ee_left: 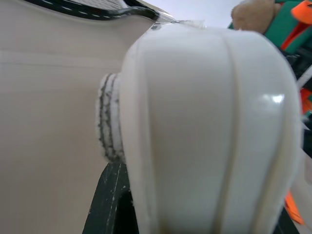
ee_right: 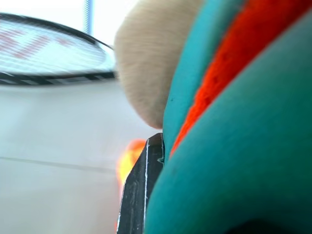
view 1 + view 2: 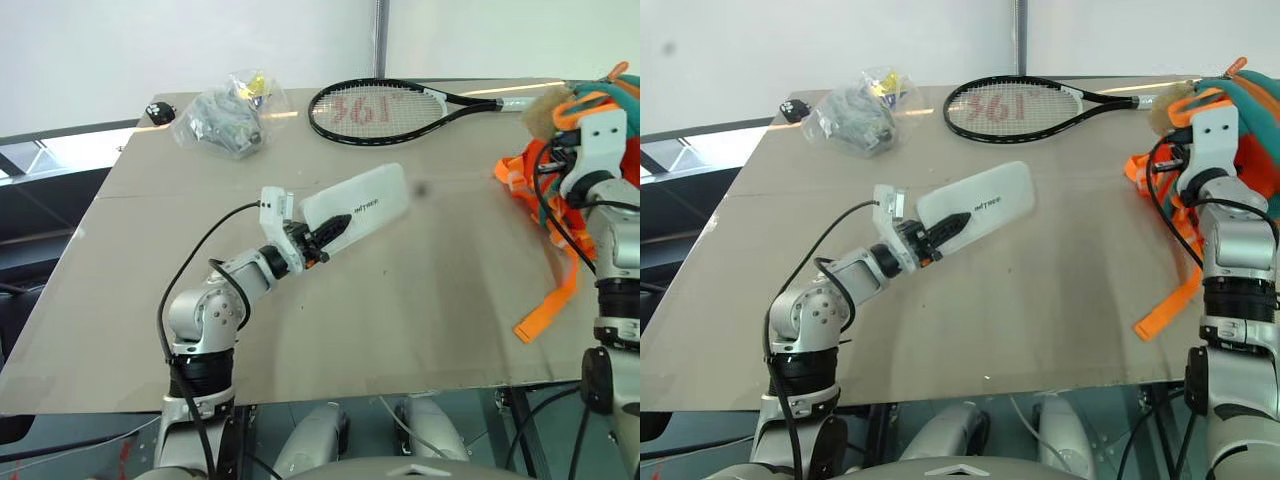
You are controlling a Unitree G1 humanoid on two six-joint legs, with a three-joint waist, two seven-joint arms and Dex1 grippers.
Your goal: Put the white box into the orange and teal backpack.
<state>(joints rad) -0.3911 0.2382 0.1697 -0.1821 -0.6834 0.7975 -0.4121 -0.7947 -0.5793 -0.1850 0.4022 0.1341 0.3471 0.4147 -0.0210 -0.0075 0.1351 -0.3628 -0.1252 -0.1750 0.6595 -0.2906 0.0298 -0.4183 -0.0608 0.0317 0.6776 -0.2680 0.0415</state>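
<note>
While the box is clear of the bench, the task is judged roughly midway.
White box: the white box [image 3: 360, 203] is held aloft over the middle of the bench [image 3: 400, 310], one end clamped, the lettered lid facing up, the far end aimed toward the backpack.
Left gripper: the left gripper [image 3: 322, 240] is seen with its jaws clamped on the near end of the box; in the left wrist view the box [image 1: 209, 131] is pressed against a black finger [image 1: 109, 204].
Backpack: the orange and teal backpack [image 3: 1255, 125] is found at the right edge of the bench, well apart from the box, orange straps [image 3: 550, 290] trailing toward the front edge.
Right gripper: the right gripper [image 2: 151, 151] is pressed into teal fabric beside the plush toy [image 2: 151, 63]; its jaws are together on the backpack's fabric.
Done: the box is picked up and the bag is gripped.
Left: the bag's mouth is not seen open; the box is yet to be carried across and slid inside.
Beyond: a racket [image 3: 385, 108] and a clear plastic bag [image 3: 225, 122] lie at the far side.
</note>
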